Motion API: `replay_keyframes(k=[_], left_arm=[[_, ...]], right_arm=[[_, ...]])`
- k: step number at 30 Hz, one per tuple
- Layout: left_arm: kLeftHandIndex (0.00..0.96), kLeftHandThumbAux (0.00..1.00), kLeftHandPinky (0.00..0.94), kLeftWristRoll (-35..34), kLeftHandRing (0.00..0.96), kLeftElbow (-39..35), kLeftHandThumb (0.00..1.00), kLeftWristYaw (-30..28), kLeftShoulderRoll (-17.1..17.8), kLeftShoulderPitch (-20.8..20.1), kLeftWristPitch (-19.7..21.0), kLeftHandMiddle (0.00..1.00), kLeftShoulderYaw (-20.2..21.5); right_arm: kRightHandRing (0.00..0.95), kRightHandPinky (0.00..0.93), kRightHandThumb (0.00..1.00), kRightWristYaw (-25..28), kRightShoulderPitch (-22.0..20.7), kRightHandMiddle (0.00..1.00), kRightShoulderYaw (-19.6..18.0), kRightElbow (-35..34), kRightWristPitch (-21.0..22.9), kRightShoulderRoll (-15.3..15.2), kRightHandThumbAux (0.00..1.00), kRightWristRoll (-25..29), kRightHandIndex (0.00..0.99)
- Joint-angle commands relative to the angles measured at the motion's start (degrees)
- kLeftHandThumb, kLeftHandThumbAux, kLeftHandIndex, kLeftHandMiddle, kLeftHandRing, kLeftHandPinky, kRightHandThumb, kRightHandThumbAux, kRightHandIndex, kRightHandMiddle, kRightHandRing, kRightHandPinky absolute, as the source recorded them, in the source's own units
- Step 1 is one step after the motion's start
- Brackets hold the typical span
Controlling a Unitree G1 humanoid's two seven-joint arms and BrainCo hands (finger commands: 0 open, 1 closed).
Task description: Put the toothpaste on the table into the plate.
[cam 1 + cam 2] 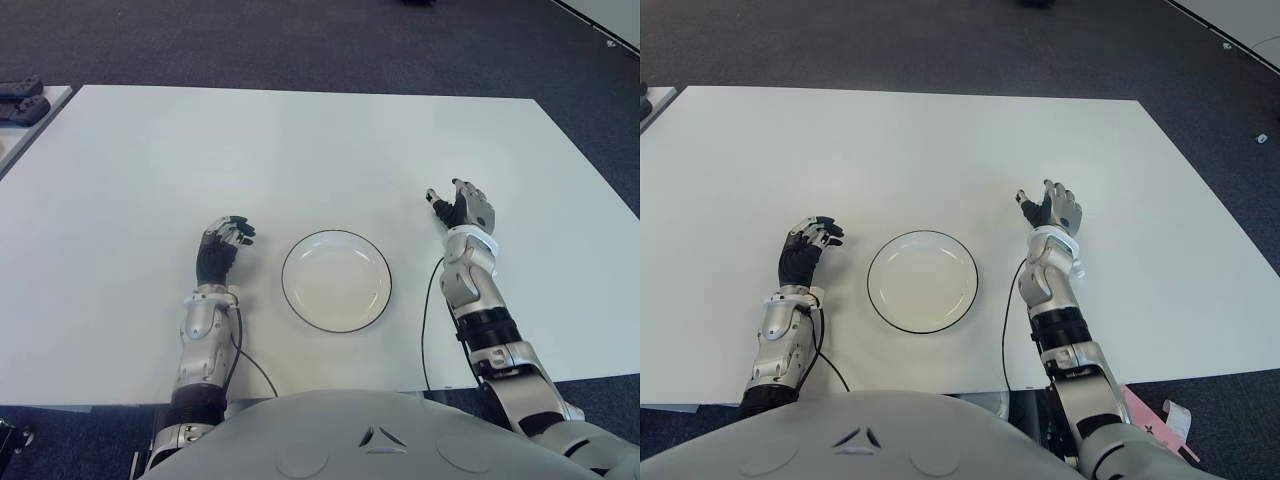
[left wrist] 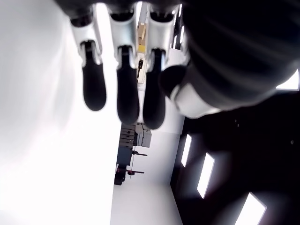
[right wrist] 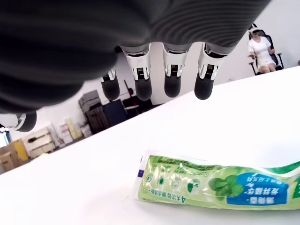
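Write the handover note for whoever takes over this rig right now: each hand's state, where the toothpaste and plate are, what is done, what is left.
Left hand: partly closed, holds nothing, shows left of the plate.
Right hand: open, holds nothing, right of the plate; its fingers hang above the toothpaste.
Toothpaste: lies flat on the table, seen only in the right wrist view; the eye views do not show it.
Done: nothing yet; the plate holds nothing.
Left: probably grasp the tube with the right hand, carry it over and set it in the plate.
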Motion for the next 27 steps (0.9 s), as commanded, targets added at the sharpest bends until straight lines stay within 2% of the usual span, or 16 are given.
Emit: replay_keyframes(k=[1,13,17,27], left_arm=[[0.429,0.725,0.478,-0.1,0.490,0.5,0.708,0.5,-0.4,1.1,1.2,0.513,-0.2],[0.428,0.726,0.475,-0.6,0.491,0.3,0.706,-0.2,-0.3,1.9,0.5,0.505,-0.2],[0.428,0.725,0.453,-0.9,0.492,0.1,0.707,-0.1,-0.3,2.0,0.8,0.504,-0.2],[0.429,0.726,0.477,-1.6,0.491,-1.1,0.707,0.5,-0.8,2.4,2.4,0.508,0.0]], right_arm=[[0.000,0.000,0.422,-1.0,-2.6,0.000,0.8,5.4,0.8,0.1,0.119,1.1,0.000],[0.000,0.000,0.461,-4.2,-8.5,0.000,2.3,18.6,1.3,1.4,0.102,2.9,0.000],[0.000,0.000,0.474,-5.5,-9.7,0.000,2.6,22.3,1.0,1.7,0.104,3.8,0.000],[0.000,0.000,0.499,-8.4,-12.0,0.000,3.8,30.6,0.3,2.2,0.111,6.2,0.000]])
